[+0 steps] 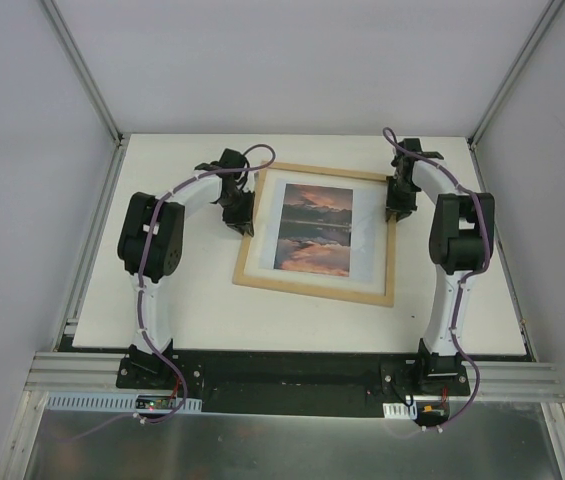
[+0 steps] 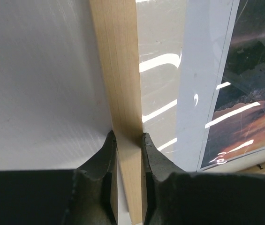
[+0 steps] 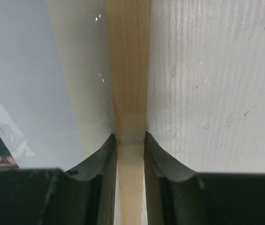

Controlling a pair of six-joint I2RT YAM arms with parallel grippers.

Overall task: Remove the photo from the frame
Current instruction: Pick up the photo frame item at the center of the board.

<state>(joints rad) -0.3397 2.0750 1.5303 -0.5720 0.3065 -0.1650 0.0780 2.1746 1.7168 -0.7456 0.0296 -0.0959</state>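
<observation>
Most of the photo beyond the left wrist view's right edge.

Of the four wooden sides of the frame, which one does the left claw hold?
The left side of the frame, the one bordering the white table; the left claw is shut across it. The right claw holds the opposite side.

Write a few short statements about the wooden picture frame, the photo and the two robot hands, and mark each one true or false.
1. The left hand is shut on a side rail of the thin light-wood picture frame. True.
2. The right hand hangs open above the white table. False: it is shut on the frame's opposite side rail.
3. The orange sunset-mountain photo print lies inside the frame. True.
4. The frame stands upright on its edge. False: it lies flat on the table, picture side up.
</observation>
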